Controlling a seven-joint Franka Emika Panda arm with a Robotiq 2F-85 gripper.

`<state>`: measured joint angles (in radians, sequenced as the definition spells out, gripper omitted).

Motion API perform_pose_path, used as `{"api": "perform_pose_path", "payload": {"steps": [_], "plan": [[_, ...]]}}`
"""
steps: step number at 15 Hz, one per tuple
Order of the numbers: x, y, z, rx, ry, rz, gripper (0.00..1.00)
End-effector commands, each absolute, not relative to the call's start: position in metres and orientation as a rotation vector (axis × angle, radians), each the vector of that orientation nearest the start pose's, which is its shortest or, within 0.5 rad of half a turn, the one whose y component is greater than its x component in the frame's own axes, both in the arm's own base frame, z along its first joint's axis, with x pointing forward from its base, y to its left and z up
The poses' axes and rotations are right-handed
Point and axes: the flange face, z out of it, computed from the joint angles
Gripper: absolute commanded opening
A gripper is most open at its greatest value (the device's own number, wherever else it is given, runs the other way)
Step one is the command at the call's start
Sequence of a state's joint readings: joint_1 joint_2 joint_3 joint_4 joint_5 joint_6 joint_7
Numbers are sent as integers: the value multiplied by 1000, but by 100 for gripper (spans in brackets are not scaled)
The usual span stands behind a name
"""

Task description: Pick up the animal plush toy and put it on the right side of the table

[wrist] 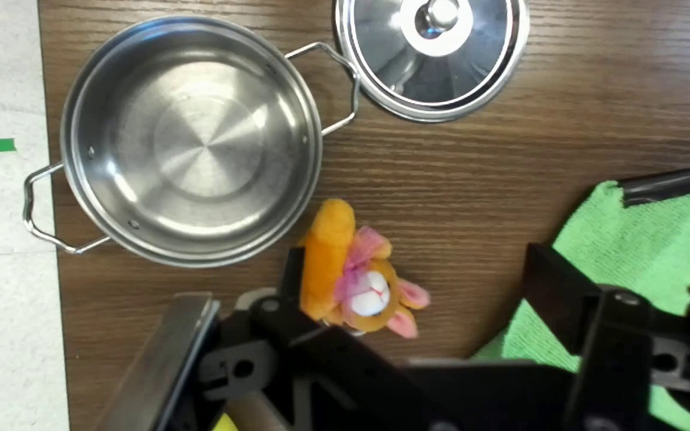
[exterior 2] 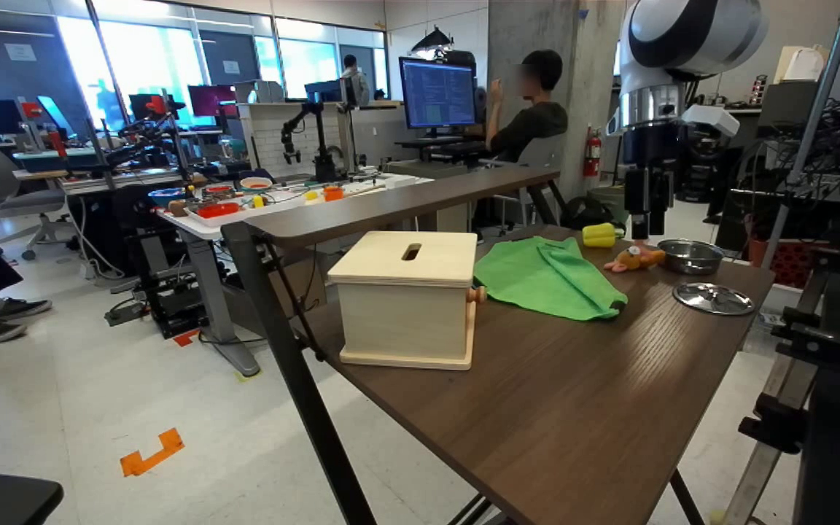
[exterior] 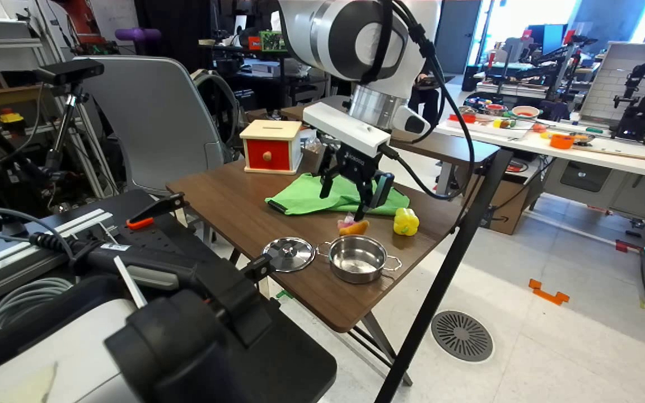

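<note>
The animal plush toy, a small orange rabbit with pink ears and a pink bow, lies on the dark brown table (exterior: 233, 207) beside a metal pot. The toy shows in both exterior views (exterior: 354, 228) (exterior 2: 635, 258) and in the wrist view (wrist: 328, 269). My gripper (exterior: 342, 206) is open and points down just above the toy; it also shows in an exterior view (exterior 2: 647, 233). In the wrist view the gripper (wrist: 415, 263) has its fingers wide apart, with the toy close to the left finger, which hides part of its edge. Nothing is held.
The metal pot (wrist: 201, 143) stands beside the toy, with its lid (wrist: 435, 60) lying nearby. A yellow object (exterior: 406, 222) stands on the toy's other side. A green cloth (exterior 2: 544, 277) lies behind, and a wooden box with a red drawer (exterior: 269, 151) stands farther along the table.
</note>
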<state>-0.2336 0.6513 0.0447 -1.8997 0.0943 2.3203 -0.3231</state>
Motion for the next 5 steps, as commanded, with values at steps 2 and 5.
{"api": "perform_pose_path", "payload": {"steps": [2, 5], "plan": [[585, -100, 155, -2965, -98, 271, 100], [583, -96, 160, -2965, -106, 268, 100]]}}
